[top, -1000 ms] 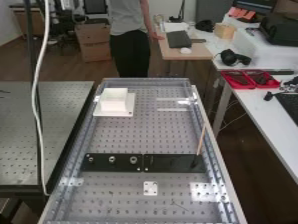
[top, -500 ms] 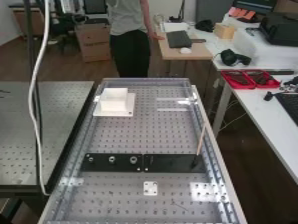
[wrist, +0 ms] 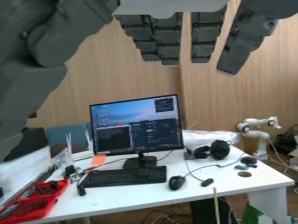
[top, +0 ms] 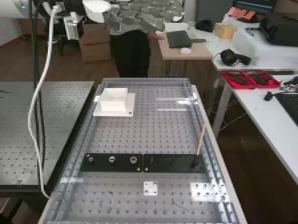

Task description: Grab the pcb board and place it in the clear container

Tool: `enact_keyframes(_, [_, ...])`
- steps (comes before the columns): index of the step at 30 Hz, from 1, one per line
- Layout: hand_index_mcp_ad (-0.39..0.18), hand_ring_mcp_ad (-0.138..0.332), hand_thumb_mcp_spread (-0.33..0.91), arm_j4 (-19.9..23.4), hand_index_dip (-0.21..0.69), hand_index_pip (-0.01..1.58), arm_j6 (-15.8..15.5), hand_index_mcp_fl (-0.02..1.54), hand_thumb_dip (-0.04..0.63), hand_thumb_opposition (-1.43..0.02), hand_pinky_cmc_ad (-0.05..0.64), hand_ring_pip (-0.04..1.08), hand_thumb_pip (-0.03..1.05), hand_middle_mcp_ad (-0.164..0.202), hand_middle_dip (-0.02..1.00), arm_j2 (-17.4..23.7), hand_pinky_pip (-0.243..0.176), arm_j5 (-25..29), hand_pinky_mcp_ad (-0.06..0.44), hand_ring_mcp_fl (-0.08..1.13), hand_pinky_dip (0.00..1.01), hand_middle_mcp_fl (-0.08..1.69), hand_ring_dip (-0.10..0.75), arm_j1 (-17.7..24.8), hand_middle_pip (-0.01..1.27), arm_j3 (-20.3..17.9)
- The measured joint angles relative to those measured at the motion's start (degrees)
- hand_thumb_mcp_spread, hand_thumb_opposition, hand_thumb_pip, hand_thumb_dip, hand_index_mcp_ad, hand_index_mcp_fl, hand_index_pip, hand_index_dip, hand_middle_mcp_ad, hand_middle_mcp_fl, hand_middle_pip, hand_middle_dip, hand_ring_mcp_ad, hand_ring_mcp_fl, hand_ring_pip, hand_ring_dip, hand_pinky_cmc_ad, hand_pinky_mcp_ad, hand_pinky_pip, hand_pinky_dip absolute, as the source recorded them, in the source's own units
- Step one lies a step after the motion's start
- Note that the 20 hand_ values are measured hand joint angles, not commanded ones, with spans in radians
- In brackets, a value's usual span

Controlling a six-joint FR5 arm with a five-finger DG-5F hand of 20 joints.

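Opened wide and empty, the hand [top: 143,17] is raised well clear of the worktop [top: 146,80], its fingers [wrist: 167,42] fairly straight. No grasp has been made; the approach seems in hand. Tentatively, the pcb board is taken as the small pale plate [top: 150,188] between the worktop's side edges, the clear container [top: 174,109] by its far left corner. Lowering for a pinch is called for.
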Motion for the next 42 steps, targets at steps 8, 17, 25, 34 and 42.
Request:
enact_keyframes(8, [0.113,0.202,0.17,5.4,0.215,0.08,1.3,0.04,-0.003,-0.74,0.349,0.09,0.35,0.152,0.06,-2.4,-0.124,2.9,0.260,0.03,0.43,0.01,0.012,-0.4,0.15,-4.8])
enact_keyframes(17, [0.010,0.206,0.27,7.1,0.155,0.10,3.5,0.06,0.079,-0.79,0.349,0.09,0.49,0.152,0.08,-7.4,-0.120,4.3,0.257,0.02,0.47,0.01,0.012,-1.8,0.15,-6.1])
enact_keyframes(25, [-0.003,0.182,0.31,8.7,0.113,0.39,4.7,0.12,0.159,-0.79,0.349,0.08,0.61,0.152,0.09,-11.4,-0.124,5.3,0.257,0.00,0.48,0.01,0.012,-3.4,0.15,-6.2])
enact_keyframes(34, [-0.023,0.166,0.35,14.0,0.045,0.94,4.5,0.12,0.188,-0.82,0.349,0.08,0.64,0.145,0.09,-14.3,-0.124,5.8,0.257,0.00,0.48,0.01,0.012,-4.8,0.15,-7.4])
enact_keyframes(42, [-0.042,0.147,0.38,13.4,0.024,1.33,3.9,0.23,0.211,-0.85,0.349,0.08,0.69,0.136,0.09,-18.6,-0.124,4.3,0.244,0.00,0.48,0.04,0.012,-6.7,0.15,-6.1])
